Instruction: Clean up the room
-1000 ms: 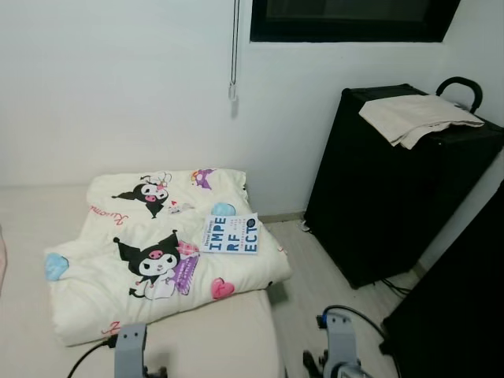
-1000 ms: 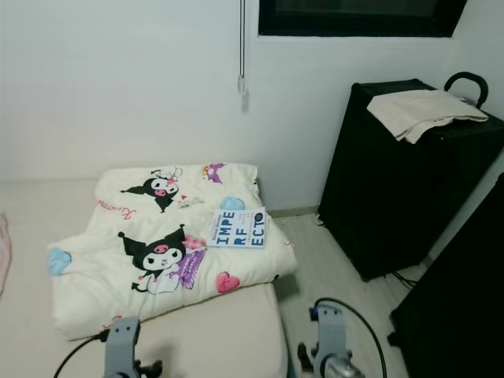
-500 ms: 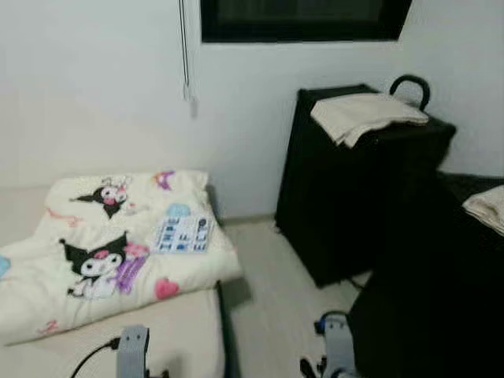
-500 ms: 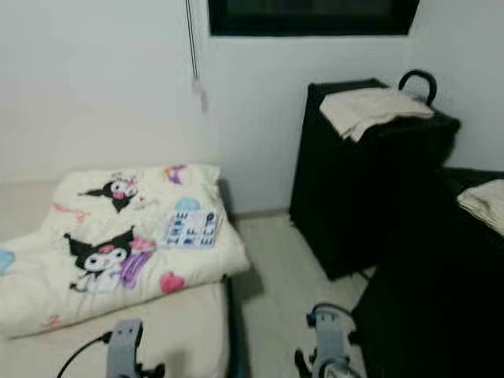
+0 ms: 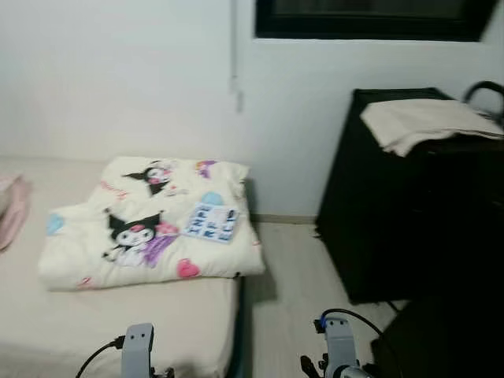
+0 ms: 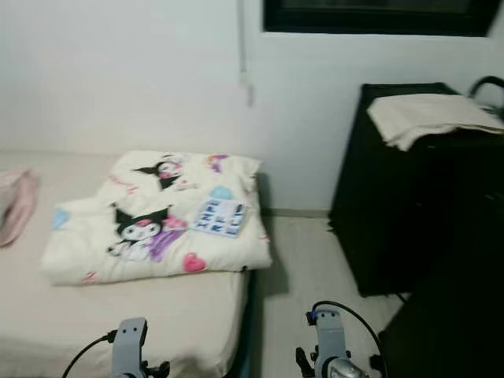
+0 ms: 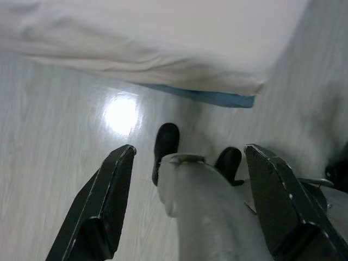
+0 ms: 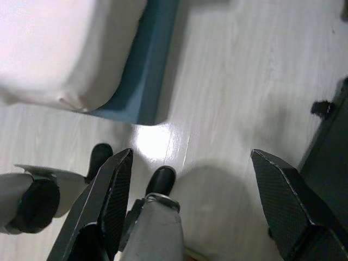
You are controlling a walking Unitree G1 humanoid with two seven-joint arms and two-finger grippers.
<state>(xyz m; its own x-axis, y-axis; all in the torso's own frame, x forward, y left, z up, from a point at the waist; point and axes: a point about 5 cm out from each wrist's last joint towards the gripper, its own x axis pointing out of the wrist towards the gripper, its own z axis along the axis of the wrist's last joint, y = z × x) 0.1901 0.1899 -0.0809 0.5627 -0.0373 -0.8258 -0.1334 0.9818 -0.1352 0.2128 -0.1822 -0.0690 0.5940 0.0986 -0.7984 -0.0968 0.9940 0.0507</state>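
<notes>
Bedroom, white wall; mattress [image 5: 118, 323] at left w/ folded cartoon quilt [image 5: 150, 228], book [image 5: 211, 222] lying on it. We note left gripper [image 7: 185, 163] and right gripper [image 8: 187, 166] both spread apart, hanging over floor [image 8: 228, 87].

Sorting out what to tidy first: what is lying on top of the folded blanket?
A book lies flat on the blanket, near its right edge. Anything tucked under the book or within the folds is covered.

Folded cartoon-print quilt [image 5: 150, 228] on the mattress [image 5: 94, 323] — blue-lettered book [image 5: 211, 222] flat atop it
</notes>
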